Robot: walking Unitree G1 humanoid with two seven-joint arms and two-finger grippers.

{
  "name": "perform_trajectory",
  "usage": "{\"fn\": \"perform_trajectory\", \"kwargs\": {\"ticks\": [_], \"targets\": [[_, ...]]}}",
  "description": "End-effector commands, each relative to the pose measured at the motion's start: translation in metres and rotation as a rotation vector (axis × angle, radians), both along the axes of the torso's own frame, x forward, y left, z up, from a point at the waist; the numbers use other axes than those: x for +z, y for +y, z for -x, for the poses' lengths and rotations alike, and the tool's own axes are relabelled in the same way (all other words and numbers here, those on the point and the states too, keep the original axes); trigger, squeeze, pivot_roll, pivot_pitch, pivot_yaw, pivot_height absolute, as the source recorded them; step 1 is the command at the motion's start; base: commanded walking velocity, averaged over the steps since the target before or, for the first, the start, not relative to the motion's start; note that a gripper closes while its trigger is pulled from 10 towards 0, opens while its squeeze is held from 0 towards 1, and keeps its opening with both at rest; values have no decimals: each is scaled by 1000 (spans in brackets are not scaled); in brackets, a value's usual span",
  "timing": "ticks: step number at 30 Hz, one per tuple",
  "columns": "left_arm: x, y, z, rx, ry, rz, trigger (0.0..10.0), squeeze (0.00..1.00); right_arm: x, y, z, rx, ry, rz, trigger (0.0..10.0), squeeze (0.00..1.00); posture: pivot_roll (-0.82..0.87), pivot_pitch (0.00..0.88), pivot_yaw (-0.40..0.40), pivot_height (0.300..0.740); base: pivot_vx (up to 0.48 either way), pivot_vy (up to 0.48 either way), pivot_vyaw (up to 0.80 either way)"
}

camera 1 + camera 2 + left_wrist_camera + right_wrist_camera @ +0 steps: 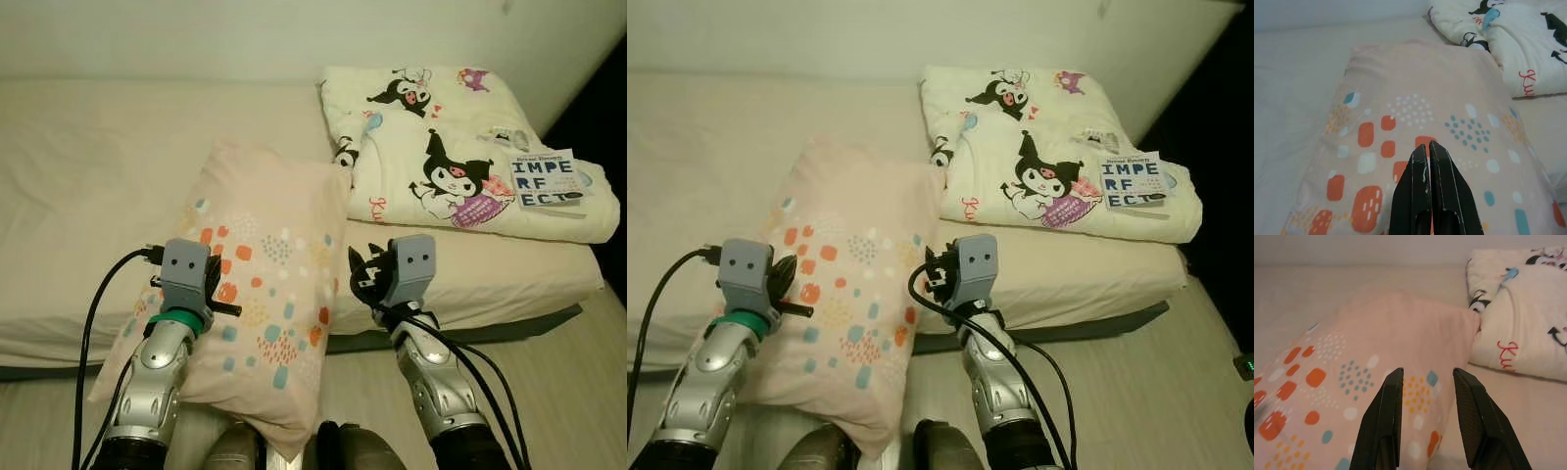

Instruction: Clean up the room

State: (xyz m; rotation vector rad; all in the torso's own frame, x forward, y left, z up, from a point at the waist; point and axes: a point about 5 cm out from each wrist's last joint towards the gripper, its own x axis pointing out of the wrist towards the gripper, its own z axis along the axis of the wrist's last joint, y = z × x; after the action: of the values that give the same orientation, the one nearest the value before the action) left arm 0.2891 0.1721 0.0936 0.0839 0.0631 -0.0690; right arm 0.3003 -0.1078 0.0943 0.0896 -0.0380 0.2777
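Observation:
A pale pink pillow (pixel 260 294) with orange and teal patches lies across the bed's near edge, and its lower end hangs off toward me. My left gripper (pixel 1425 145) is shut well above the pillow's near left part, with no cloth showing between its fingers. My right gripper (pixel 1427 372) is open at the pillow's right edge, with nothing between its fingers (pixel 362 271). A folded white blanket (pixel 441 147) with cartoon prints sits on the bed's right end. A book (pixel 546 179) lies on top of it.
The beige mattress (pixel 98 176) stretches left and back to a pale wall. A wooden floor (pixel 558 362) shows in front of the bed at the right. Black cables run along both of my arms.

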Motion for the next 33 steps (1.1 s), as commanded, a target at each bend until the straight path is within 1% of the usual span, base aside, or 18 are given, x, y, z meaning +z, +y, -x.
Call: {"fn": "perform_trajectory", "kwargs": {"ticks": [1,7,10,11,13,16,20,25,33], "targets": [[-2,-2,2,4,-1,7,10000,0,-4,-1,1,-11,8,3,10000,0,-47,64,-5,710,0,0,0],[0,-3,1,8,-13,6,10000,0,-4,-1,1,-8,-1,1,10000,0,-47,65,-7,685,0,0,0],[1,-4,0,9,-16,6,10000,0,-4,-1,1,-8,-4,-2,10000,0,-45,69,-3,680,0,0,0],[3,-3,-2,9,-21,7,10000,0,-3,0,0,-9,-9,-7,10000,0,-45,71,0,670,0,0,0],[3,-3,-2,9,-21,7,10000,0,-3,0,0,-9,-9,-7,10000,0,-45,71,0,670,0,0,0],[7,1,-5,15,-30,3,10000,0,-2,1,-1,-9,-13,-13,10000,0,-43,72,2,660,0,0,0],[15,14,-12,43,-51,-15,10000,0,-1,2,-1,-4,-14,-27,10000,0,-40,74,4,640,0,0,0],[18,18,-13,52,-58,-19,10000,0,-1,2,-2,-8,-13,-44,10000,0,-40,74,4,620,0,0,0],[19,18,-14,47,-61,-22,10000,0,1,3,-4,-13,-17,-61,10000,0,-35,77,10,595,0,0,0]]}}
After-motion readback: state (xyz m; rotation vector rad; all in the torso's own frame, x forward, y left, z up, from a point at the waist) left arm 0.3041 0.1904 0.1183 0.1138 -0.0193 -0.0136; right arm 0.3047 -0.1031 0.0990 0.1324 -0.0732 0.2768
